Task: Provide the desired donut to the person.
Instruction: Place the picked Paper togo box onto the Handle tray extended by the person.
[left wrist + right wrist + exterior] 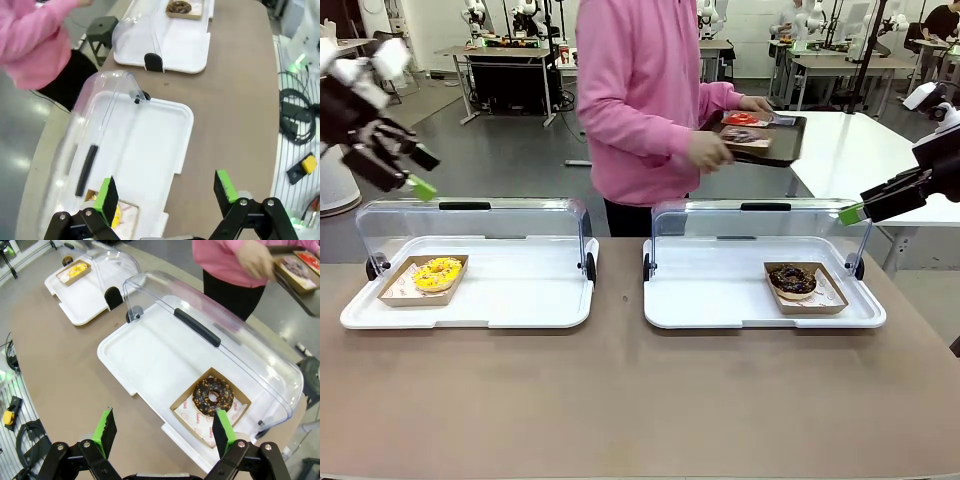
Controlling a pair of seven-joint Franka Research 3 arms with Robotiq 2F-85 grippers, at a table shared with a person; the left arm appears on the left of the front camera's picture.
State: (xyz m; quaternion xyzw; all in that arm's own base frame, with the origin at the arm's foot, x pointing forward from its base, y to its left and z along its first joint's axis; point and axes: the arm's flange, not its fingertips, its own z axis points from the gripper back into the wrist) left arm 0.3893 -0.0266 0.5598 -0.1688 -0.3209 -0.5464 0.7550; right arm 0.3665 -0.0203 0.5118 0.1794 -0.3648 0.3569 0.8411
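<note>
Pink-hoodied person (640,100) holds a dark tray (790,140) at front view's upper centre. Chocolate donut (213,396) lower right in right wrist view. Left gripper (167,192), right gripper (162,432): jaws wide, empty.

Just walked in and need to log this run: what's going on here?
Neither gripper holds anything. The left gripper and the right gripper hover open above the table. A yellow donut sits in the left display tray and a chocolate donut in the right display tray, both lids raised. The person holds a dark tray.
</note>
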